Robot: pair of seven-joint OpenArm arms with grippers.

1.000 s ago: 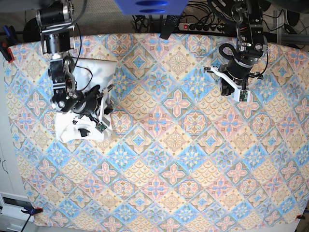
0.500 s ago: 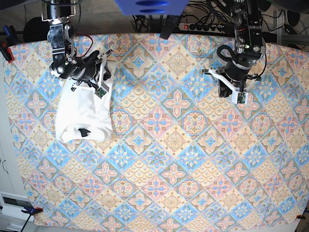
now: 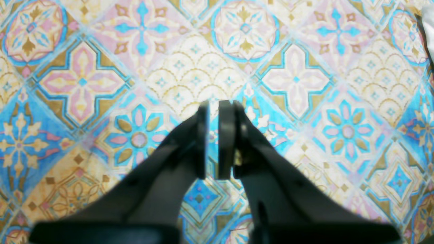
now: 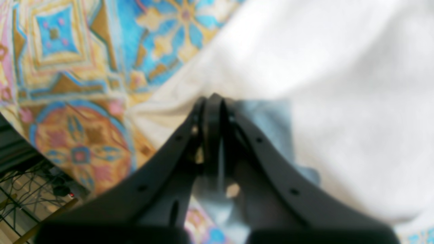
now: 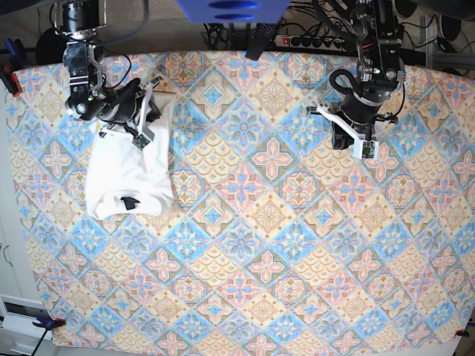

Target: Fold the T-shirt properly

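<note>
Base view shows me the T-shirt (image 5: 130, 174) lying as a folded white rectangle on the table (image 5: 282, 245), long axis running away from the right gripper (image 5: 141, 122) at its far edge, the left gripper (image 5: 355, 142) well apart over bare cloth. Left wrist view: jaws nearly closed, a thin gap, holding nothing. Right wrist view: jaws closed over white fabric (image 4: 339, 84); whether they pinch it I cannot tell.

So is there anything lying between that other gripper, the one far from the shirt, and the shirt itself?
Nothing visible. Between the left gripper and the folded T-shirt lies only bare patterned tablecloth. The right gripper is already over the T-shirt.
</note>
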